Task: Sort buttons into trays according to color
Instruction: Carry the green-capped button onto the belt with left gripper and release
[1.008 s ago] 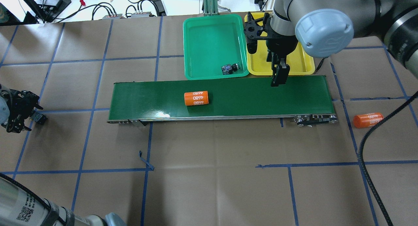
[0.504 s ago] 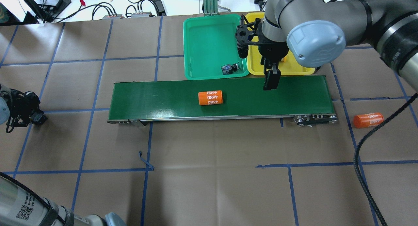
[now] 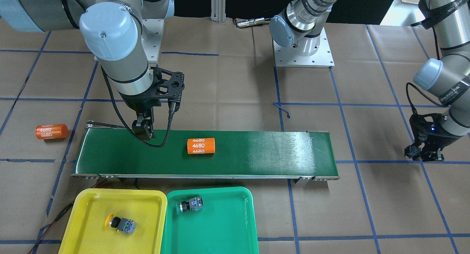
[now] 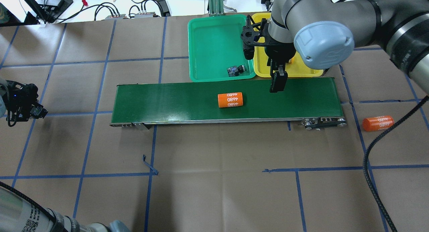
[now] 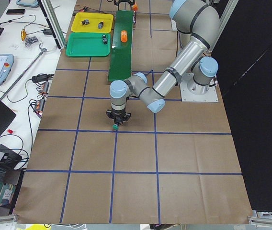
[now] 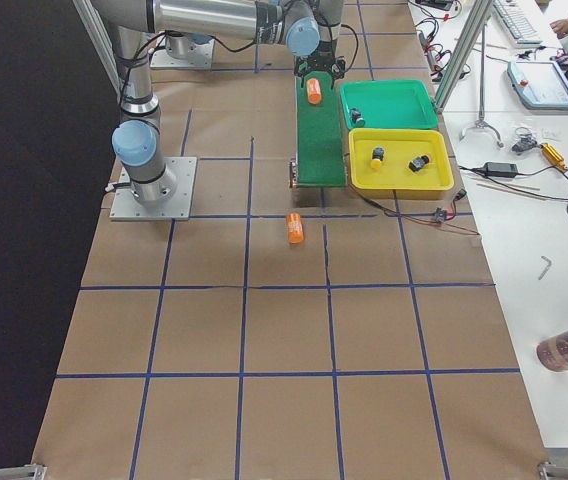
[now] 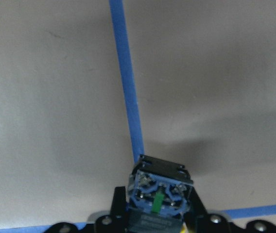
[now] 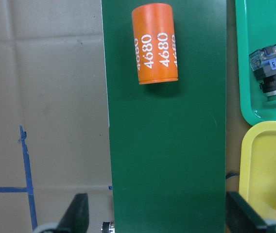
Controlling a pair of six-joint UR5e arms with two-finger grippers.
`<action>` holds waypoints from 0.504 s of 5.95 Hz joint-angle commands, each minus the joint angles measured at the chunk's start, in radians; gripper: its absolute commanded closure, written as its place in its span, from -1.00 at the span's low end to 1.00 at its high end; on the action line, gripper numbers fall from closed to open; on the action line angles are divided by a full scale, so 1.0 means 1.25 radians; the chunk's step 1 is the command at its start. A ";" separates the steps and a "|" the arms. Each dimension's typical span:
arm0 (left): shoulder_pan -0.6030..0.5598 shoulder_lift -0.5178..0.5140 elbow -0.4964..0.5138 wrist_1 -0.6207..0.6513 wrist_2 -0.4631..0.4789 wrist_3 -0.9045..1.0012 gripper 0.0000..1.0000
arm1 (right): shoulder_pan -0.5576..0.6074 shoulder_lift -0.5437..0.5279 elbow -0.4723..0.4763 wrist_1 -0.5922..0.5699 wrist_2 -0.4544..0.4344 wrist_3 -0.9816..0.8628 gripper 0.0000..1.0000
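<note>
Far left on the desk, the left claw is closed on the held button, seemingly just off the paper; its cap looks green in the left side view. The right claw is spread wide and empty over the belt, near an orange cylinder. The green tray has one button, and the yellow tray has a yellow-capped button.

Step in hand, by my reading: delivering the held button. Next move: carry it toward the green tray, likely via the belt.

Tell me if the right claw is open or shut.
Open: in the wrist view the right claw's fingers stand far apart over the belt, nothing between them.
</note>
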 commanded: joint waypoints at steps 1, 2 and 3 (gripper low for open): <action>-0.140 0.062 0.003 -0.059 -0.007 -0.185 0.99 | 0.000 0.000 0.001 0.000 0.000 0.000 -1.00; -0.191 0.076 0.002 -0.064 -0.007 -0.282 0.99 | 0.000 0.000 0.001 0.000 0.000 0.000 -1.00; -0.253 0.089 0.000 -0.070 -0.019 -0.360 0.99 | 0.000 0.000 0.001 0.000 0.000 0.000 -1.00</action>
